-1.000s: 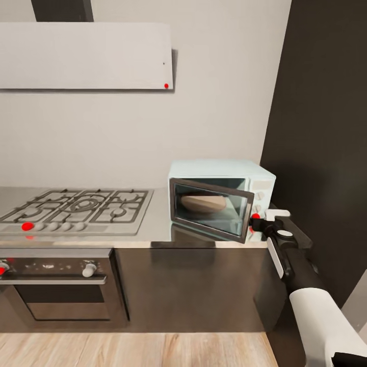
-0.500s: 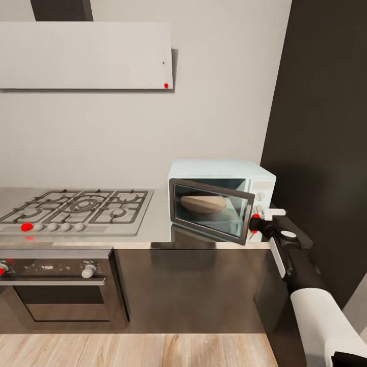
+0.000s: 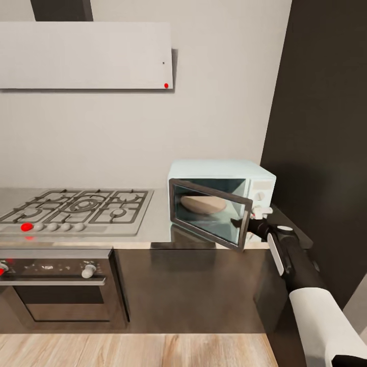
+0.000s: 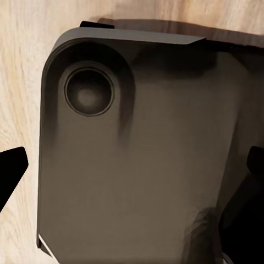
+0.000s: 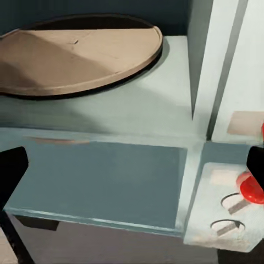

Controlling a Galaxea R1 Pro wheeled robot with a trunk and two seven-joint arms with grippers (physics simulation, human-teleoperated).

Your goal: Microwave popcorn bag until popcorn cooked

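Observation:
The pale mint-blue microwave (image 3: 221,178) stands on the grey countertop (image 3: 159,227) against the wall, its dark glass door (image 3: 209,214) hanging partly open toward me. Inside lies the tan round turntable plate, also in the right wrist view (image 5: 77,60) on the oven's floor. No popcorn pieces can be made out. My right gripper (image 3: 239,223) is at the door's free edge, below the white panel with two knobs (image 5: 231,212), fingers (image 5: 11,173) spread wide and holding nothing. My left gripper (image 4: 132,165) is open over the robot's dark base (image 4: 137,165).
A gas hob (image 3: 76,206) fills the counter's left part, with a steel oven (image 3: 56,285) under it and a flat white hood (image 3: 84,56) above. A tall dark cabinet (image 3: 326,127) rises right of the microwave. Dark cabinet fronts (image 3: 188,285) stand over the wooden floor (image 3: 132,351).
My right gripper has slid left from the knob panel to the door's free edge. The door has swung slightly further out toward me.

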